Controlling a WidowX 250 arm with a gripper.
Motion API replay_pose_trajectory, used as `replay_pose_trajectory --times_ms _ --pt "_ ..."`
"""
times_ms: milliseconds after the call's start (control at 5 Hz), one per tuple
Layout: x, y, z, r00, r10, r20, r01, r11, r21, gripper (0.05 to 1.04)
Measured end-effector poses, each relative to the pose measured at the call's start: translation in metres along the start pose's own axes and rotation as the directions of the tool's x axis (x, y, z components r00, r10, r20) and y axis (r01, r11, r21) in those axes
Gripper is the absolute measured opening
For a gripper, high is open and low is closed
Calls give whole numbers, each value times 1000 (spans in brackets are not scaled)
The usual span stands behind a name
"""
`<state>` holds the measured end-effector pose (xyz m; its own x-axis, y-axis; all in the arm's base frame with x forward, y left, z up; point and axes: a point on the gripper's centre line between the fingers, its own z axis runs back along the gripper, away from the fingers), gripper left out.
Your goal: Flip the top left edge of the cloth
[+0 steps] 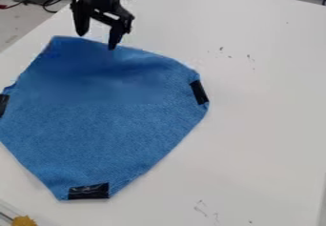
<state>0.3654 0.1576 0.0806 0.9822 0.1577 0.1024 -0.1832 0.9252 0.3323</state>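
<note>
One blue, roughly four-sided fabric cloth (108, 125) lies spread on the smooth white table (267, 101), toward its left edge, with a darker shaded band across the cloth's upper part. Three short black tape strips mark it: one at the left (3, 104), one at the right (199, 92) and one at the bottom corner (88, 191). The black two-finger gripper (96, 40) hangs over the cloth's top edge, near its top left corner; its fingers stand wide apart, with nothing gripped between them. Small dark marks (249, 57) dot the table toward its far edge. Black cables (48, 3) lie beyond its left edge.
</note>
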Motion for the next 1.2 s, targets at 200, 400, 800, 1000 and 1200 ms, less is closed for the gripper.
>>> replay_pose_trajectory --times_ms 200,400,800,1000,1200 --pt "7 6 12 998 -3 70 1 1000 27 998" --pt "3 3 21 995 16 93 -16 1000 -6 998" --pt "-9 -2 22 999 39 15 -38 997 -68 998" --pt "-10 -2 22 999 39 12 -38 997 -69 998" --pt "-10 -2 22 999 39 12 -38 997 -69 998"
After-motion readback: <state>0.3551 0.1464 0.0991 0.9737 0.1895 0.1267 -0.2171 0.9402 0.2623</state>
